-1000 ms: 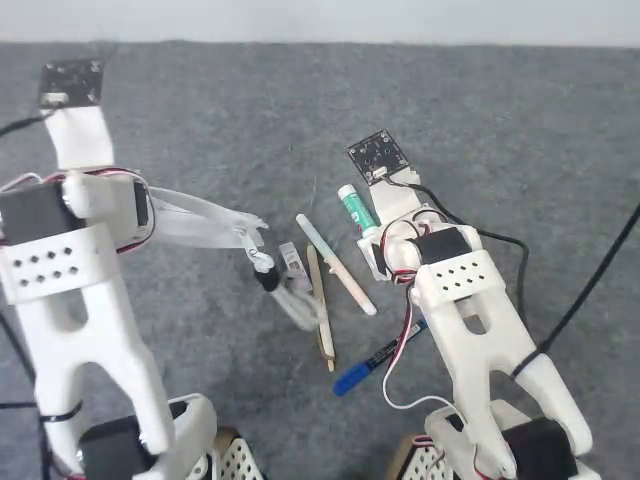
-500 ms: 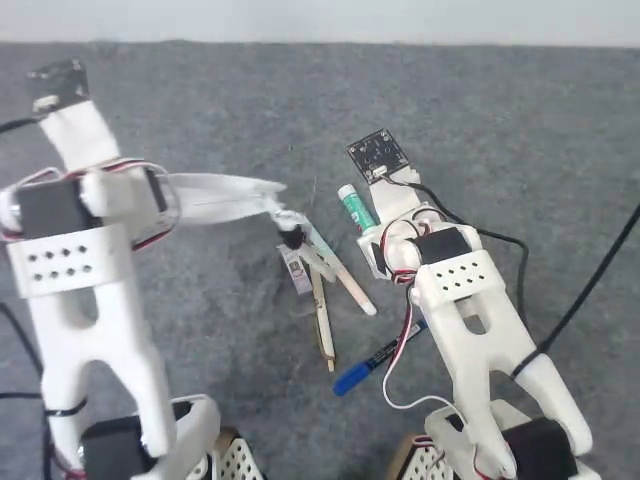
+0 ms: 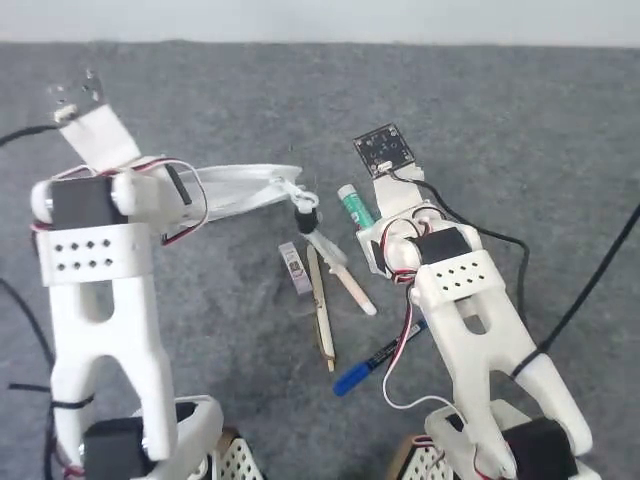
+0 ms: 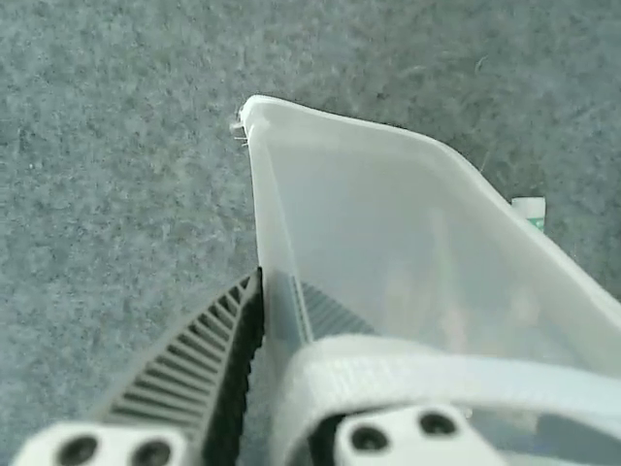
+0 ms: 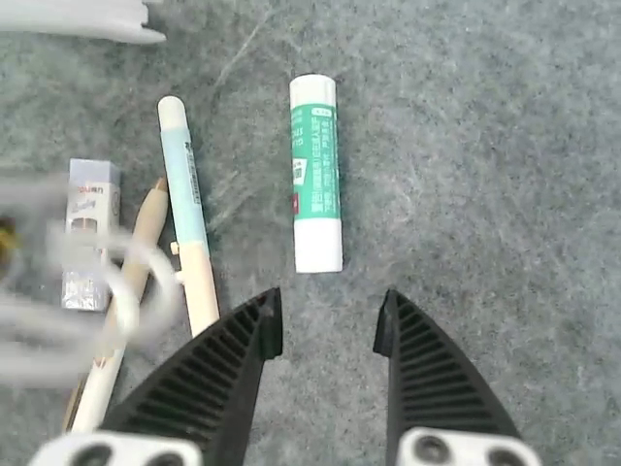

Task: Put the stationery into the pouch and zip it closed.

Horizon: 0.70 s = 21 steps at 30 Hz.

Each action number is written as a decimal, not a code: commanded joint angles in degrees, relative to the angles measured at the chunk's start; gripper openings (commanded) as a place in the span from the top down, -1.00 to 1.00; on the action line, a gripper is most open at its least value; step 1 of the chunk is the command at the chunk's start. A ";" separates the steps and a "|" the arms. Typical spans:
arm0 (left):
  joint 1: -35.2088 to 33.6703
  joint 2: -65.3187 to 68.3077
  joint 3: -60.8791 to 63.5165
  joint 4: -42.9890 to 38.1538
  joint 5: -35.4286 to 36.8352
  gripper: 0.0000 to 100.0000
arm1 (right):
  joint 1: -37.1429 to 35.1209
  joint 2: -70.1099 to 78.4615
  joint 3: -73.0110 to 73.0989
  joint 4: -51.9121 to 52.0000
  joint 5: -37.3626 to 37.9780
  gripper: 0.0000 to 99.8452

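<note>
The left gripper [image 4: 274,296] pinches the pouch [image 4: 388,243], held up off the table [image 3: 520,130]. The right gripper [image 5: 328,316] hangs open over the glue stick [image 5: 314,175]. Nothing looks packed yet, and zipping comes last.

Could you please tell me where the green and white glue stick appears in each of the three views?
High view: the glue stick lies near centre, right of the pouch's tip.
Left wrist view: its end peeks out beyond the pouch's far edge.
Right wrist view: it lies ahead of the open right gripper.
Shared landmark: the pouch.
</note>
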 commanded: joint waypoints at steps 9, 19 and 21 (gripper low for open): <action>-3.69 -0.53 2.07 -5.63 1.58 0.98 | 0.40 0.31 -8.79 0.04 1.67 0.79; -8.18 -0.53 6.46 -8.00 1.41 0.98 | -2.77 22.37 -33.14 7.69 3.16 0.79; -8.26 -0.53 6.55 -8.00 1.41 0.98 | -3.12 28.00 -39.38 10.59 3.16 0.79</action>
